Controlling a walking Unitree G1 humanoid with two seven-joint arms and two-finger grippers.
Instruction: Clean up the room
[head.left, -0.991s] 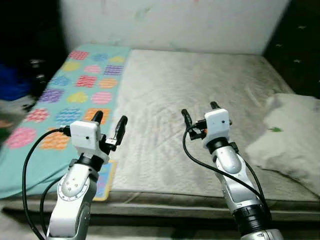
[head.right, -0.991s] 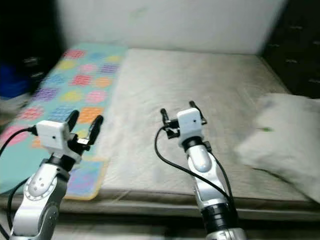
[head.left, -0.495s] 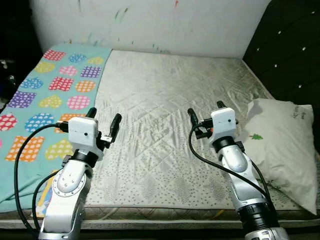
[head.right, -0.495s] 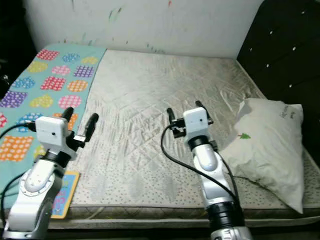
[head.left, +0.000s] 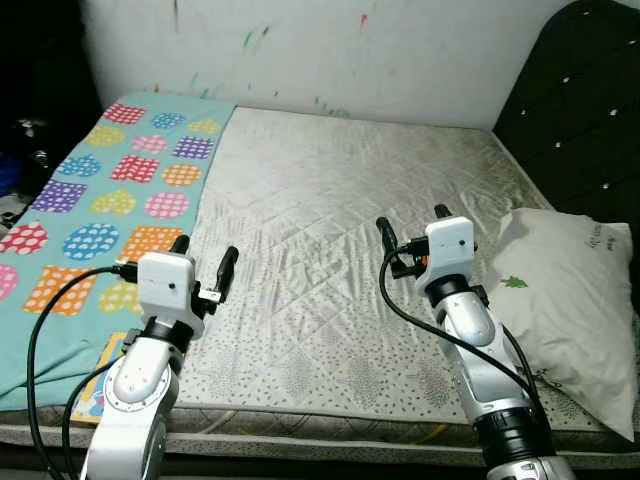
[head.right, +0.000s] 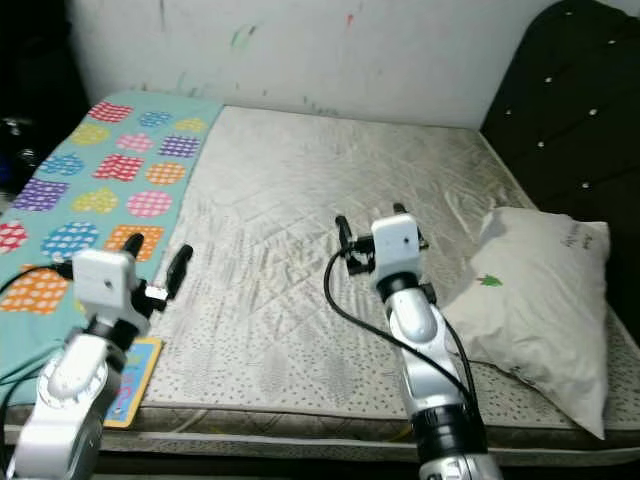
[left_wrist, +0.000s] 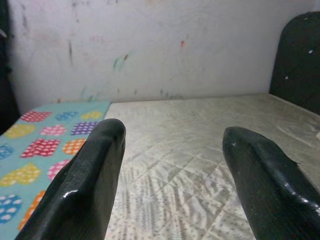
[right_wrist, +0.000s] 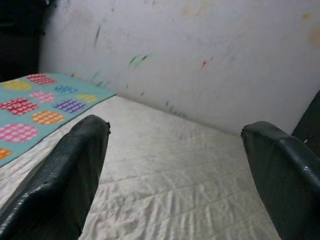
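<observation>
I hold both pincers spread and empty over the bare mattress (head.left: 330, 210): left pincer (head.left: 203, 258) near the patterned blanket (head.left: 110, 190), right pincer (head.left: 410, 222) toward the pillow (head.left: 570, 300). A flat, possibly book-like thing (head.left: 100, 375) lies at the near left edge.

Blanket (head.left: 110, 200) on mattress (head.left: 340, 220) left side; pillow (head.left: 570, 300) right, near headboard (head.left: 580, 100).

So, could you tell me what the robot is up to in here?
The robot stands at the edge of a bare mattress, both arms raised over it. The left gripper and right gripper are open and hold nothing. A colourful heart-patterned blanket lies along its left side and a white pillow by the dark headboard on its right.
</observation>
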